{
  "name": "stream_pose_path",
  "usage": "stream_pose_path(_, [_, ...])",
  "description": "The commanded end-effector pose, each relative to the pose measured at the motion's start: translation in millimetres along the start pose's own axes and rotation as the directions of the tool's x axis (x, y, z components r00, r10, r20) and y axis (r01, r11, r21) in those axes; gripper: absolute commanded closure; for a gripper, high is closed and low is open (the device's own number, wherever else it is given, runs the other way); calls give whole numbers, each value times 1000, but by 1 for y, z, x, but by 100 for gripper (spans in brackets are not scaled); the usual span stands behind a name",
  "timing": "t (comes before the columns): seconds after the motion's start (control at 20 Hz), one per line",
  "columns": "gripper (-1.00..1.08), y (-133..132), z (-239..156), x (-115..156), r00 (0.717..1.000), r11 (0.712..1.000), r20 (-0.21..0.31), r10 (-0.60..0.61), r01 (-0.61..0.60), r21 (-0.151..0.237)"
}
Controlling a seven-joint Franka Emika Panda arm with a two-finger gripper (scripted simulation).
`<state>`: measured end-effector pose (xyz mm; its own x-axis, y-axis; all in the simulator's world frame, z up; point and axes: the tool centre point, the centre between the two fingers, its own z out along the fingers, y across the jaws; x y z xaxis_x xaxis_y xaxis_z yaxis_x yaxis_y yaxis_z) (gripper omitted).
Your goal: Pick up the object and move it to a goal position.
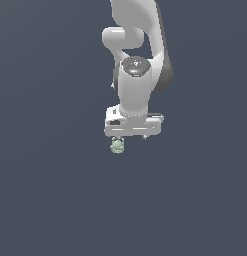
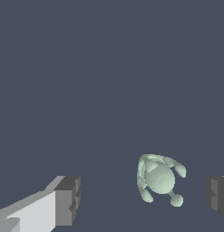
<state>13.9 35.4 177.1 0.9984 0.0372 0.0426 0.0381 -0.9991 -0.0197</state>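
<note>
The object (image 2: 159,179) is a small pale mint-green lump with a rounded body and several short knobby limbs sticking out from it. In the wrist view it lies on the flat dark grey-blue ground (image 2: 109,81), in the gap between the two fingertips, but not centred: it sits clearly nearer one dark pad (image 2: 216,197) than the other (image 2: 69,200). Neither pad touches it; bare ground shows on both sides of the object.

The gripper (image 2: 143,199) has its jaws spread wide apart, with nothing held between them.

In the exterior view the object (image 1: 117,145) shows just below the lower edge of the white gripper (image 1: 130,136), toward the exterior view's left end of the hand rather than under its middle. The fingers themselves are hard to make out from this angle. Above the hand rises the white Panda arm (image 1: 137,60), its wrist pointing straight down at the ground (image 1: 45,190).
</note>
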Motion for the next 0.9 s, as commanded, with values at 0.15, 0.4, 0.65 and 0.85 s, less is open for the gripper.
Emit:
stream_pose_path(0.15, [-92,2,-2,1,1000,1000,-1,10,-10,4])
stream_pose_path(0.4, [-92,8,-11,5,999,998,-3,52,-52,20])
stream_pose_path(0.65, [-92,9,-10,5,999,998,-2,54,-54,20])
stream_pose_path(0.85, [-92,14,-2,0,998,998,1,63,-63,16])
